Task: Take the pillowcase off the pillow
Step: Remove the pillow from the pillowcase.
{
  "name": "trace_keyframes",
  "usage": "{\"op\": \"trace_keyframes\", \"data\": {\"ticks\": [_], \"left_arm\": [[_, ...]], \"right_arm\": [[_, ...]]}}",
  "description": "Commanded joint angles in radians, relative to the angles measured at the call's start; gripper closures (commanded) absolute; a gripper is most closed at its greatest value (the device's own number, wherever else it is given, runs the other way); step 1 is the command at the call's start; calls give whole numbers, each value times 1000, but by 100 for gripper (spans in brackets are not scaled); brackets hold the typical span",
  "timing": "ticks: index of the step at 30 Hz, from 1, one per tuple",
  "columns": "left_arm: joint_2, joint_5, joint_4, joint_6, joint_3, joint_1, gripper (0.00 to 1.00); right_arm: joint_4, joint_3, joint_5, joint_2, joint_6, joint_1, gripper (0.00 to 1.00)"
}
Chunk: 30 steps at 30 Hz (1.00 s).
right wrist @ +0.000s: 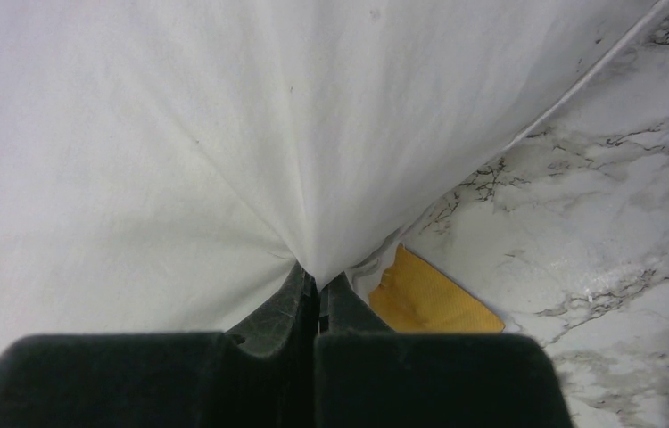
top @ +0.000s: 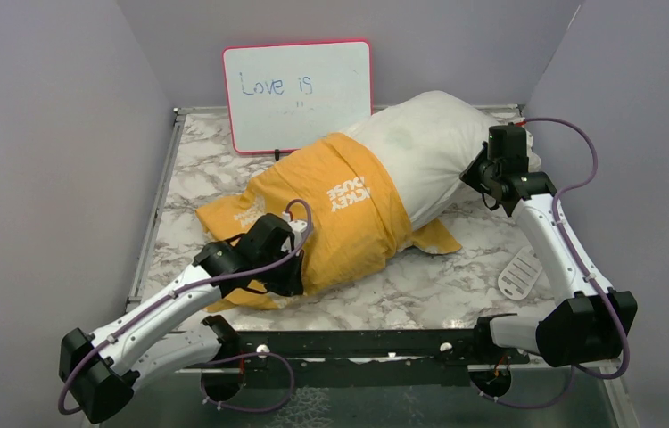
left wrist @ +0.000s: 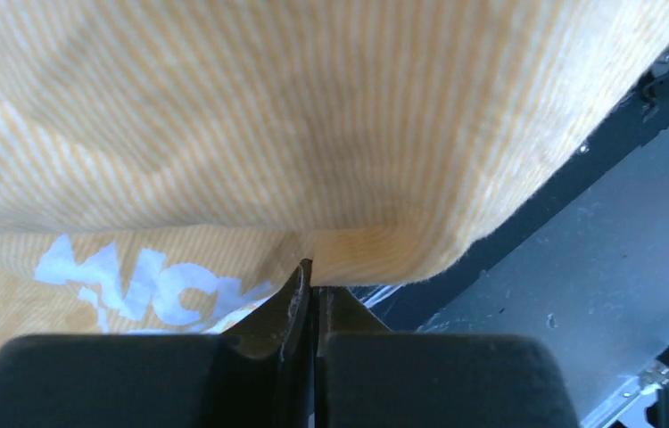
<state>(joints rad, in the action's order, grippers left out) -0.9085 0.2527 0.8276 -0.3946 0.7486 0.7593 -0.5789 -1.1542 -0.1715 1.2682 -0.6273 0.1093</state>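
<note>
The left end effector [left wrist: 313,281] pinches the striped yellow pillowcase [top: 358,234] near the marbled counter's [top: 456,285] front edge, while the right end effector [right wrist: 316,283] grips the plump white pillow [top: 429,152].

Left fingers [left wrist: 292,308] together, pinching striped yellow pillowcase [left wrist: 268,116] fold; white lettering [left wrist: 135,285] lower left.

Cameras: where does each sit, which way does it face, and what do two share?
Top external: above and behind the bases, looking down on the table, the pillow and pillowcase; both arms show.
Left wrist: on the left arm, looking along the left gripper, pinched on yellow pillowcase fabric.
Right wrist: on the right arm, looking along the right gripper, pinched on white pillow fabric.
Shared: top and left wrist both show the pillowcase lettering.
</note>
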Motion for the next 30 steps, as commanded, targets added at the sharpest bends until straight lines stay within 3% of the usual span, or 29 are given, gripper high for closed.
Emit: {"op": "trace_keyframes", "data": {"ticks": [1,11,18,23,27,30], "left_arm": [[40,-67,47,-23,23,8,100],[202,-403,372,-193,161,8,100],[169,-635,583,-358,266,9,100],[183,-575,542,-335,268,8,100],[199,-404,378,-233,260,8,100],[171,-422,306,-231,285,8,100]], "right_arm": [[77,-30,-95,-5,14,-24,99],[86,-45,-95,19,28,-71,100],[79,-41,-111,-3,37,-83,99],[72,-35,-100,-17,42,-85,99],[61,-24,-95,-60,58,-84,99],[82,3,-39,-113,103,-85,97]]}}
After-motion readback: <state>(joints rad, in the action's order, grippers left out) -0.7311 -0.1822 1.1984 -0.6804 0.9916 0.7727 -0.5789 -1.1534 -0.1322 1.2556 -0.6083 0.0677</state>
